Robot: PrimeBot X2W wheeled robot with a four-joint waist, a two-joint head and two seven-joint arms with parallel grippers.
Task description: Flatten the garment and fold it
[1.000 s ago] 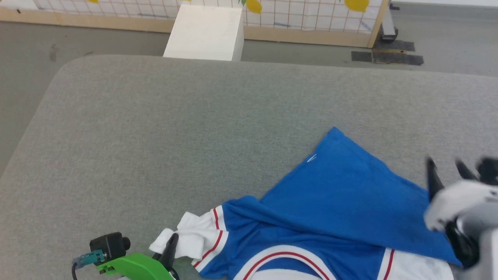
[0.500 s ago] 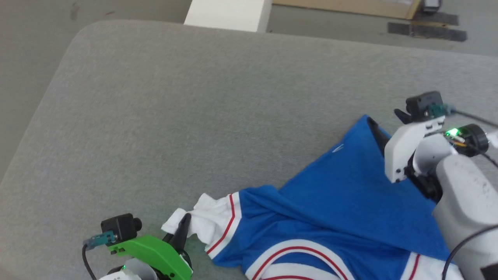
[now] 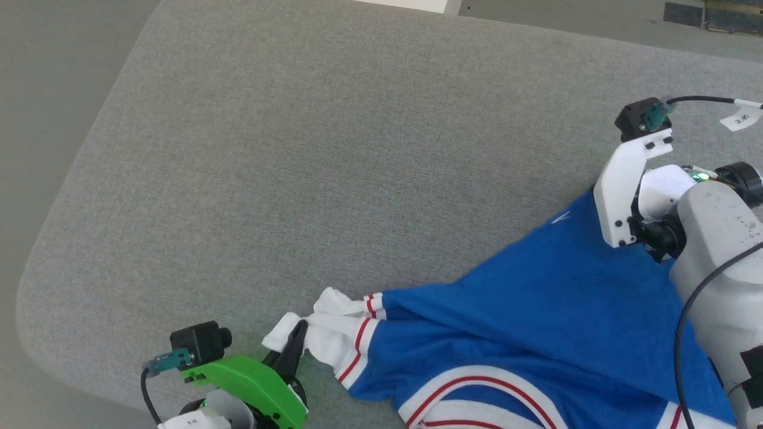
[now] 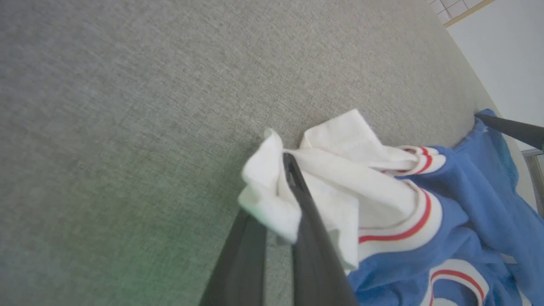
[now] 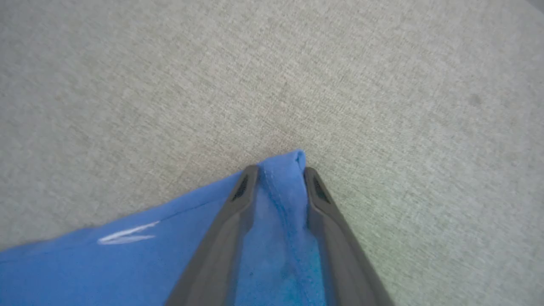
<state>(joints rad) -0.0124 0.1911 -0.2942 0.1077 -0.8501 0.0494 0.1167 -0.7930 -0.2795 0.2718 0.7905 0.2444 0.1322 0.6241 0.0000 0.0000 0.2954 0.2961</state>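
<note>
The left gripper point(image 3: 297, 344) is clamped on the garment point(image 3: 536, 310), its two dark fingers pinched together on the bunched cuff of the white sleeve point(image 4: 340, 170); the rest of the shirt runs away from that gripper to its right, blue body and red-and-white trim lying rumpled on the grey counter point(image 3: 298, 149). It reads as a thin, light, limp jersey knit; it will drape and crease rather than hold any shape, and probably drag a little on the counter's coarse weave rather than slide freely. A single layer may slip out of a loose pinch, so the doubled, stitched edges look like the surest holds: cuff, striped seam, hem. At the far right the right gripper point(image 5: 280, 172) sits astride the blue hem corner point(image 5: 297, 156), one finger either side with the cloth ridged up between them; the jaws stand visibly apart and do not look pinched on the cloth yet. A firm hold just behind that corner's tip, opposite the sleeve grip, should let both grippers draw the cloth taut and flat.
</note>
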